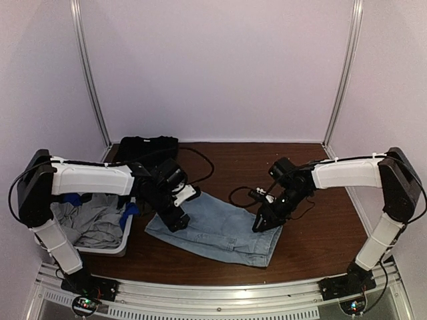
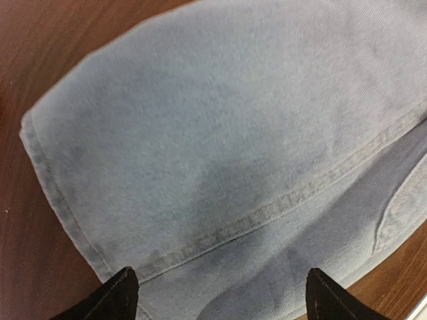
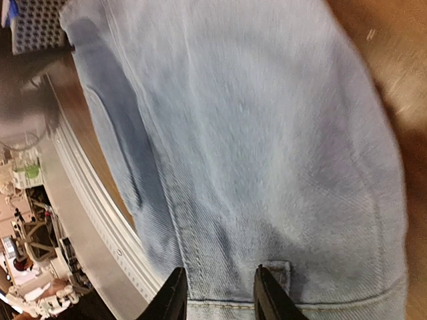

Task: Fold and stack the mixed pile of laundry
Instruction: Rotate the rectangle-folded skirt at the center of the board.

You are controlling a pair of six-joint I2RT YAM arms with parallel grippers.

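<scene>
A brown wooden table (image 1: 320,233) fills the middle of the overhead view, with pale walls behind it. Two white and black robot arms reach inward from the near edge, the left arm (image 1: 90,179) from the left side and the right arm (image 1: 347,173) from the right.

A light-blue denim garment (image 1: 220,230) lies spread flat on the table between the two arms, near the front edge. A white plastic basket (image 1: 100,250) stands on the table's left side, just beside the denim and under the left arm. At the back left of the table lies a black shirt (image 1: 147,145), well apart from the denim. Inside the basket is a crumpled grey garment (image 1: 93,223), with bits of bright-blue cloth (image 1: 73,198) showing at its edges.

The left gripper (image 1: 175,221) points down at the left part of the denim. In its wrist camera its two dark fingers (image 2: 120,293) stand wide apart, with a stitched seam of the denim running below them and nothing gripped.

The right gripper (image 1: 260,223) points down at the right edge of the denim. In its wrist camera its fingers (image 3: 175,293) stand a narrow gap apart over a stitched hem. They do not pinch the cloth.
</scene>
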